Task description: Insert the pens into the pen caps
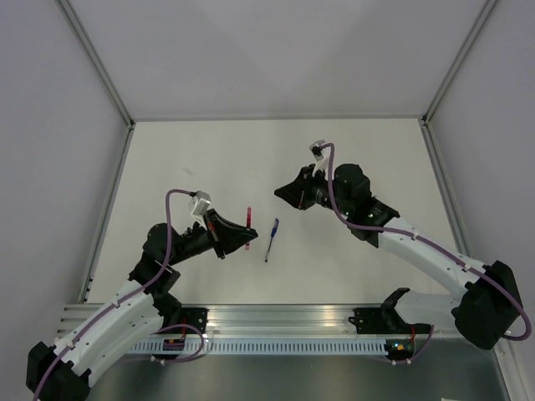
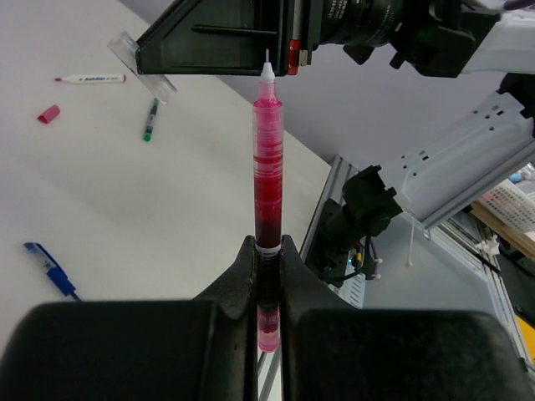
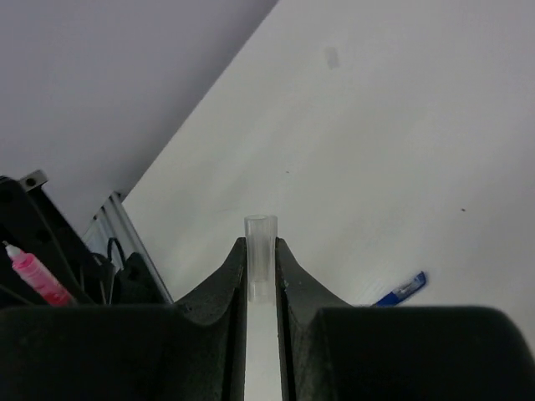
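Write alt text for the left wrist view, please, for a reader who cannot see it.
The left tool clamps a red pen, its tip pointing up the frame towards the right tool, which holds a clear cap. On the white table behind lie a blue pen, a red cap, a white pen and a green pen.

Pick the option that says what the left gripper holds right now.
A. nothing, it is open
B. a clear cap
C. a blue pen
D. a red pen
D: in the left wrist view the left gripper is shut on the red pen, tip up. The blue pen lies on the table, and the clear cap sits in the right gripper.
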Available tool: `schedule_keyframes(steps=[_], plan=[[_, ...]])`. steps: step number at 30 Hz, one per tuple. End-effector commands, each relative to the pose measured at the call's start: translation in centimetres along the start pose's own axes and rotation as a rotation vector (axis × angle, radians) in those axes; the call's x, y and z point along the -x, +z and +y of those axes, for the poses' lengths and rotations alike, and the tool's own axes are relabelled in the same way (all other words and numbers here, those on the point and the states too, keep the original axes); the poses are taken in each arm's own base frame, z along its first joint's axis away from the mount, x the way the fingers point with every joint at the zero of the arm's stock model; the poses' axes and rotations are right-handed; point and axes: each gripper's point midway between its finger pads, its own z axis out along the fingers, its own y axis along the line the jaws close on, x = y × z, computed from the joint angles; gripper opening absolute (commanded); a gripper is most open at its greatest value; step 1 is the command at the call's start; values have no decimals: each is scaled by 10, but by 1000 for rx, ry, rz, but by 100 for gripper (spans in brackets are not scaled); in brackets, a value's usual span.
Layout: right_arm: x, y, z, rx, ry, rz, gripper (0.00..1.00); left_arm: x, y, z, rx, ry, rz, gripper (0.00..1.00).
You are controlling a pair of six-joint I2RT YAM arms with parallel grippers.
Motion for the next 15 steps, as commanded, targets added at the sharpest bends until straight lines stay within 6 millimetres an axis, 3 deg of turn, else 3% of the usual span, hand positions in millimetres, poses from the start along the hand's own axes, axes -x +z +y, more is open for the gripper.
schedule_keyframes(steps=[1, 8, 13, 15], plan=[[23, -26, 63, 278, -73, -77, 0, 11, -8, -36, -164, 58, -37, 2], [40, -80, 108, 461, -252, -230, 0, 18, -20, -48, -195, 102, -97, 2], [41, -93, 121, 529, -215, -298, 0, 16, -19, -52, -227, 93, -83, 2], [50, -95, 129, 567, -209, -368, 0, 16, -19, -56, -254, 89, -87, 2]])
